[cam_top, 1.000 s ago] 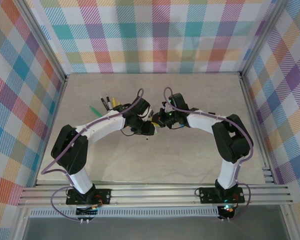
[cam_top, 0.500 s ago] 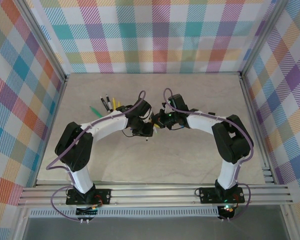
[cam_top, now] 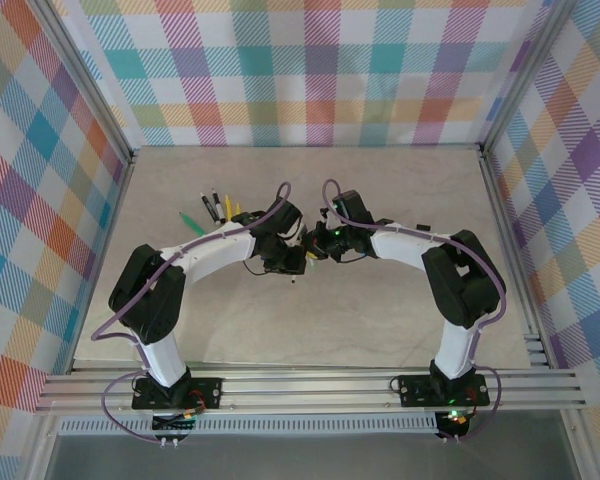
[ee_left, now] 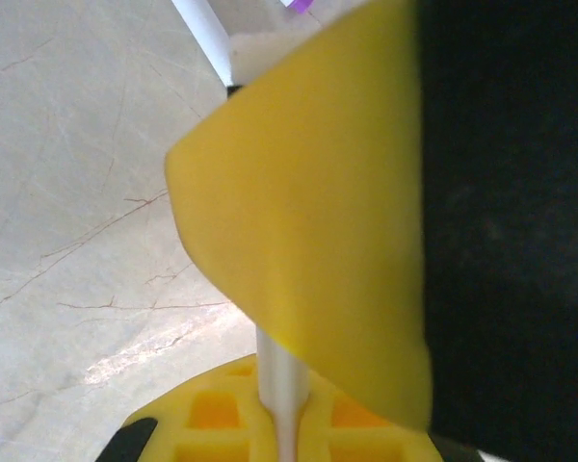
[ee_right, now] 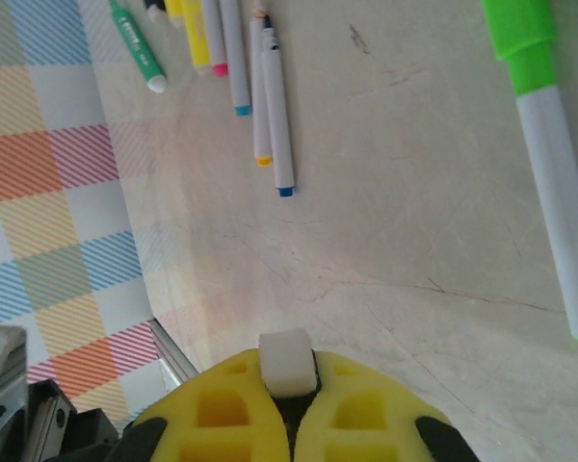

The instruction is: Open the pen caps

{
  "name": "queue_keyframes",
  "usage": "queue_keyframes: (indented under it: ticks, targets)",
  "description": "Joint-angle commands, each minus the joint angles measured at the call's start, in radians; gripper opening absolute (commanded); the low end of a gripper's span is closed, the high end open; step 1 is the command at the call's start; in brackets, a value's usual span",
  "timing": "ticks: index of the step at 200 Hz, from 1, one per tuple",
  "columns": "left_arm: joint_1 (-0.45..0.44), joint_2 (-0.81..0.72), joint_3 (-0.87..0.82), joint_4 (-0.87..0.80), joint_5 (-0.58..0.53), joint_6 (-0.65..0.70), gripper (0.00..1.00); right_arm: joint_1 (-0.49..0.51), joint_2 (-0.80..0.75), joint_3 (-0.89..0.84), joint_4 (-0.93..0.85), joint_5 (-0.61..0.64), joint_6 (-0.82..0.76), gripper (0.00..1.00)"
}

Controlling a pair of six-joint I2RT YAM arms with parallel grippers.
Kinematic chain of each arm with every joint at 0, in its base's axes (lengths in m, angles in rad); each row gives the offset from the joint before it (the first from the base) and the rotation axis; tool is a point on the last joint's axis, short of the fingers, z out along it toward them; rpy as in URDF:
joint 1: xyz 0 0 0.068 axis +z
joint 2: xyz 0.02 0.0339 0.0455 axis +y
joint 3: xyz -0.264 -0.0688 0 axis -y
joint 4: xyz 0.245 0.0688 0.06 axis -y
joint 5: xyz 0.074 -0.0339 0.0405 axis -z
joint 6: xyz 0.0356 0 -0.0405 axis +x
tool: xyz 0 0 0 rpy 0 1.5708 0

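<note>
Item: white-barrelled pen [ee_left: 281, 385], held above the centre of the table [cam_top: 380, 320], bridged between both claws. Left gripper [cam_top: 296, 258]: jaws narrowed within the last second, now clamped on the barrel. Right gripper [cam_top: 317, 243]: nudged toward nine o'clock, pinched tight on a white stub [ee_right: 287, 364], seemingly this pen's end. Spare pens [cam_top: 212, 210]: lying at ten o'clock. Assessment: both ends secured; the cap pull can begin.
</note>
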Motion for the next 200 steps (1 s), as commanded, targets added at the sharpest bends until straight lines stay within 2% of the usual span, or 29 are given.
queue_keyframes:
  ticks: [1,19,46,69,84,124,178,200]
  targets:
    - [-0.011,-0.040,0.005,0.009,0.037,0.013,0.00,0.009,-0.015,0.033,-0.018,0.024,-0.014,0.00]
    - [-0.053,-0.104,-0.088,0.011,0.086,-0.023,0.00,-0.074,0.015,0.109,-0.098,0.104,-0.027,0.00]
    - [-0.184,-0.313,-0.343,0.070,0.084,-0.163,0.00,-0.250,0.124,0.336,-0.202,0.114,-0.033,0.00]
    - [-0.168,-0.456,-0.393,-0.009,0.008,-0.165,0.00,-0.271,0.179,0.463,-0.268,0.104,-0.052,0.00]
    - [-0.125,-0.476,-0.367,-0.024,0.019,-0.125,0.00,-0.271,0.183,0.465,-0.263,0.098,-0.045,0.00]
    - [-0.030,-0.283,-0.176,-0.072,-0.057,-0.026,0.00,-0.271,0.162,0.413,-0.279,0.107,-0.080,0.00]
    - [0.067,0.069,0.070,-0.132,-0.257,-0.005,0.00,-0.261,0.081,0.315,-0.447,0.310,-0.252,0.00]
    - [0.098,0.158,0.113,-0.113,-0.276,-0.007,0.00,-0.256,0.047,0.257,-0.468,0.373,-0.289,0.00]
